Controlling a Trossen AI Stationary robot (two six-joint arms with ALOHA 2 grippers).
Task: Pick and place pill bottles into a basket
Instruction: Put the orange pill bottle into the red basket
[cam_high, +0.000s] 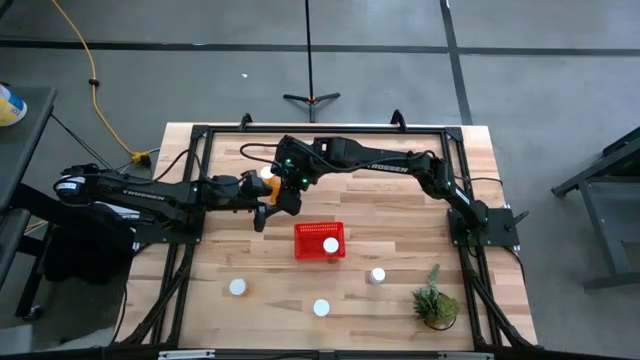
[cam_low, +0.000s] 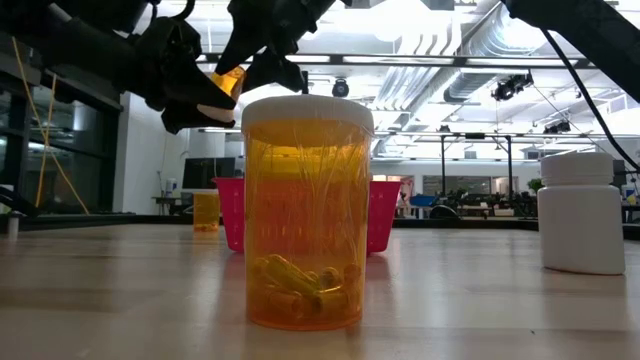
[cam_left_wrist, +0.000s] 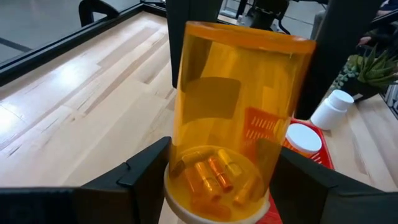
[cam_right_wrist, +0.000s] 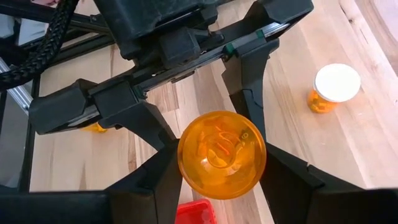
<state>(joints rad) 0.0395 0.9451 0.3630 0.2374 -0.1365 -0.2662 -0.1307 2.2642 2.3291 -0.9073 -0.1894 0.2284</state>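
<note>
An orange pill bottle (cam_high: 270, 184) is held in the air between my two grippers, to the far-left of the red mesh basket (cam_high: 309, 251). My left gripper (cam_high: 262, 192) is shut on its white-cap end and my right gripper (cam_high: 288, 190) on its base end. In the low view the bottle (cam_low: 228, 82) shows high up between the dark fingers. One white-capped bottle (cam_high: 331, 245) stands in the basket. Four more bottles stand on the table: one far left beneath my grippers, one near left (cam_high: 237, 287), one near middle (cam_high: 321, 307), one right of the basket (cam_high: 377, 275). My left gripper pinches the bottle's side wall just above the white cap (cam_left_wrist: 186, 180) between its two fingers (cam_left_wrist: 146, 168). The fingers come from the table's left and reach across the bottle, with the cap pointing down. The bottle is clear of the table. My right gripper has its two fingers (cam_right_wrist: 283, 177) against opposite sides of the bottle's round base end (cam_right_wrist: 222, 154). They come from the table's right, slanting down. The base faces this wrist. The bottle is clear of the table.
A small green potted plant (cam_high: 436, 303) stands at the near right. Black frame rails run along the table's edges (cam_high: 200, 200). In the low view an orange bottle (cam_low: 305, 210) stands close in front of the basket (cam_low: 378, 215), with a white bottle (cam_low: 580, 212) to the right.
</note>
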